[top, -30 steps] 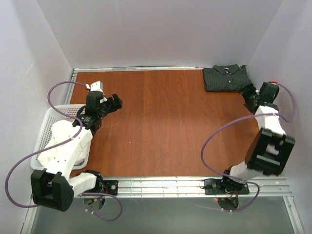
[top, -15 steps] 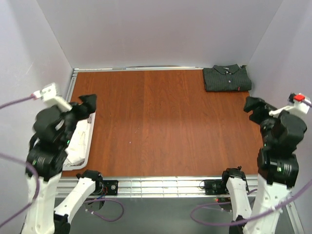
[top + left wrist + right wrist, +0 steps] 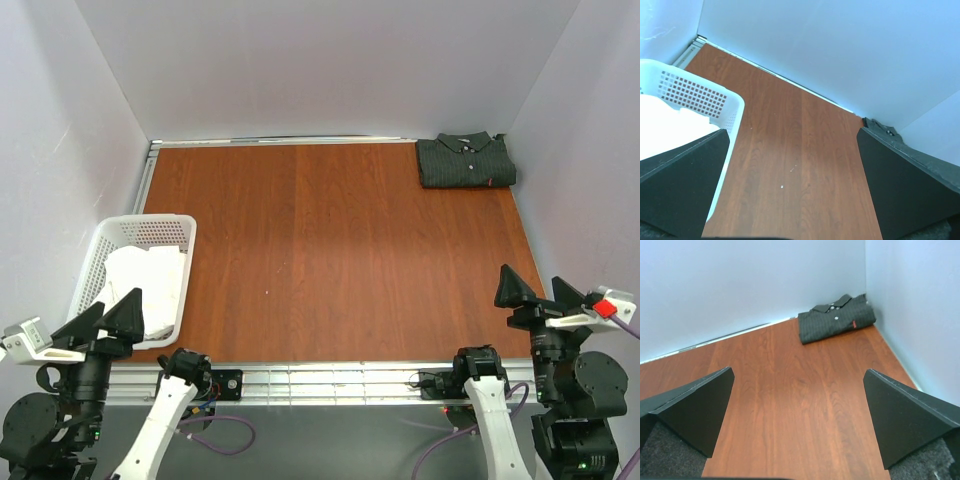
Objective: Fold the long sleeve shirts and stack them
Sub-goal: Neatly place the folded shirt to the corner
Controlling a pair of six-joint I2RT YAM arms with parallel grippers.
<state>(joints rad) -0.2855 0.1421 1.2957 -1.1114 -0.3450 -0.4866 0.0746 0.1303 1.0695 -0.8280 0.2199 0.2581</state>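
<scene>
Though already folded into a compact rectangle, reads as soft, light, limp cloth: dark pinstriped long sleeve shirt [image 3: 466,161], lying flat in the far right corner of the worktop [image 3: 330,250]. Collar [image 3: 832,305] toward the back wall, small red tag [image 3: 853,323] near the right end, close against the side wall. Probably not fragile and not slippery on the wood grain, but likely to sag and fall open if lifted by one edge or by the top layer alone. Better pinched through all layers at once, at two well-spaced spots along a folded edge, or slid flat without lifting. Best to avoid the collar and button placket as the only hold, since stiffer there and apt to tip the bundle.

Well apart from it, at the near left, a white perforated basket [image 3: 150,230] holding crumpled white fabric [image 3: 140,285]; kind of garment not clear.

Left fingers [image 3: 680,185] spread wide, holding nothing, near the basket's front corner. Right fingers [image 3: 690,405] likewise spread wide and empty, at the near right edge, facing the shirt across bare wood.
</scene>
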